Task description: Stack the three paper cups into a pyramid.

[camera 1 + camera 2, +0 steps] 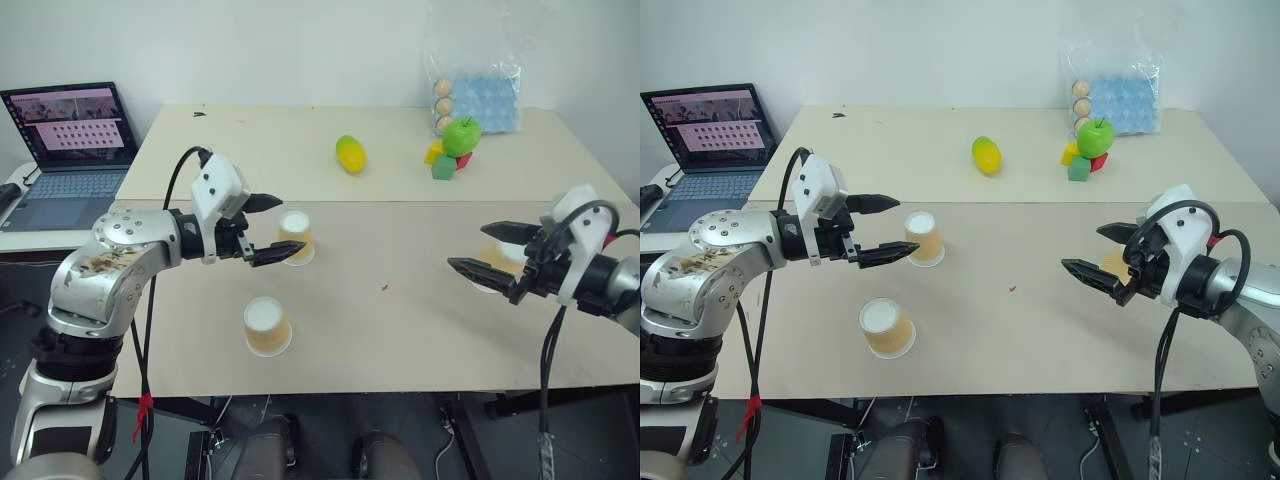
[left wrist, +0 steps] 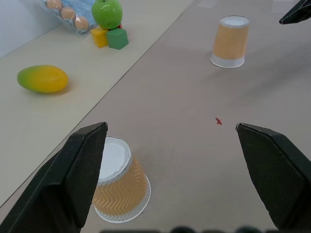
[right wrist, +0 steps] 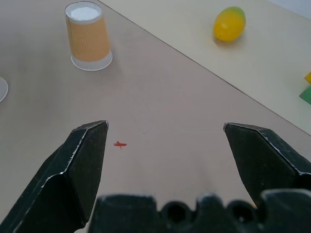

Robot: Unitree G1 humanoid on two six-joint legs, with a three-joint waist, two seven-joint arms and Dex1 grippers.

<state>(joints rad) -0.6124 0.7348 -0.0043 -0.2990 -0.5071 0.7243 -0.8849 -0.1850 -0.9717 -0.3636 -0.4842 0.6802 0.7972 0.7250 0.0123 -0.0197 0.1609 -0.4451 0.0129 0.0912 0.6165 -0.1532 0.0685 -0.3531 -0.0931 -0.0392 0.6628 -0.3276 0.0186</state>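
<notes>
At the near edge of the table [image 1: 400,350] sits one paper cup [image 1: 267,326], upside down with its white base up and nothing touching it. A bit further back the left claw [image 1: 272,228] hangs with its two black fingers spread wide and empty, its tips just beside a second cup [image 1: 297,237], also upside down — near it, not gripping it. Over on the right, the right claw [image 1: 1102,257] is wide open too and holding nothing. The third cup [image 1: 1114,266] stands right behind its fingers, but my left wrist view shows it whole and I can tell it's flipped too. So I'd say the pyramid hasn't started yet: all three cups are well apart, no bottom row set side by side, nothing on top. Everything's left to do — pair two, then cap them. There's a tiny red mark [image 1: 384,288] mid-table, can't make out what it is. Farther back are a mango [image 1: 350,154], a green apple [image 1: 461,135] on some colored blocks [image 1: 442,162], a bag with eggs [image 1: 481,90], and a laptop [image 1: 70,150] off to the left.
</notes>
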